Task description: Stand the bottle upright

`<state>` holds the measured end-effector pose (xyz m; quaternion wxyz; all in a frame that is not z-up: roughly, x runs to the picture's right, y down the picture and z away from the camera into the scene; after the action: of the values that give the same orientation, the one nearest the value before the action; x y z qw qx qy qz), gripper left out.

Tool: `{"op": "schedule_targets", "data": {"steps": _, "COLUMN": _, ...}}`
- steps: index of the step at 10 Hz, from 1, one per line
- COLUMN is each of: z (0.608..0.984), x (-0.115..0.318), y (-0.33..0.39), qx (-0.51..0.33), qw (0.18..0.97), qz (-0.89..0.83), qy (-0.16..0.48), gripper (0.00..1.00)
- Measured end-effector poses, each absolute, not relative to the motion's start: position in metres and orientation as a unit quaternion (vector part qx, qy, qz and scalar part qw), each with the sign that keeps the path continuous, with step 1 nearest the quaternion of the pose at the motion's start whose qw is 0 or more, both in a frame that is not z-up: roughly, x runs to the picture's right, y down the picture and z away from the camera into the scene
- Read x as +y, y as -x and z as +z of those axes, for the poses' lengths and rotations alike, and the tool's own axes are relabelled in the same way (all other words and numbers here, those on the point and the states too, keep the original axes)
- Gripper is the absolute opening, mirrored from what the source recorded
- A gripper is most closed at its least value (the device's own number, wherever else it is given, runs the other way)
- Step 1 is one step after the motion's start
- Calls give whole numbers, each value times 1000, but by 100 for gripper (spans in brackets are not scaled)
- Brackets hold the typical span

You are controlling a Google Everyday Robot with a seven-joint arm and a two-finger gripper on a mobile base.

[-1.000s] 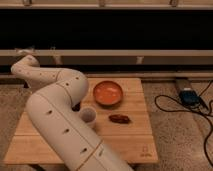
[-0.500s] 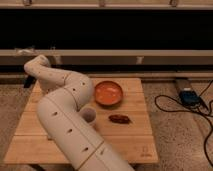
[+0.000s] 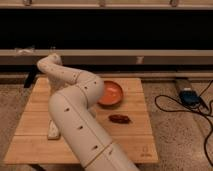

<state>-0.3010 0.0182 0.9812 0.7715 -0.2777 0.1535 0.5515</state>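
While the white arm (image 3: 75, 115) covers the wooden table's (image 3: 137, 145) left half, its gripper is hidden behind it, so whether it is open or closed cannot be told. Bare wood runs along the right edge. Cables (image 3: 172, 107) lie on the speckled floor (image 3: 175, 145) beyond.

Lab or test room, I judge: bare wooden desk (image 3: 135, 137) on speckled hard floor (image 3: 175, 152), loose cables (image 3: 165, 107) and a power box (image 3: 187, 95) lying out.

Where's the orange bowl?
Camera view: the bowl sits centre-back on the table, partly behind the arm, just beyond the brown item. The hand is hidden by the arm.
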Motion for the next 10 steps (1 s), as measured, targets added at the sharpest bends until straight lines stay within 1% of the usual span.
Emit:
{"op": "schedule_targets", "data": {"steps": 5, "z": 963, "x": -9, "y": 307, "qx": 97, "qw": 819, "qz": 492, "qy": 278, "gripper": 80}}
{"op": "schedule_targets", "data": {"steps": 7, "z": 958, "x": -11, "y": 322, "qx": 104, "qw": 853, "qz": 420, "qy": 292, "gripper": 80}}
{"op": "schedule_targets", "data": {"steps": 10, "z": 959, "x": -12, "y": 327, "qx": 114, "qw": 861, "qz": 399, "qy": 295, "gripper": 80}}
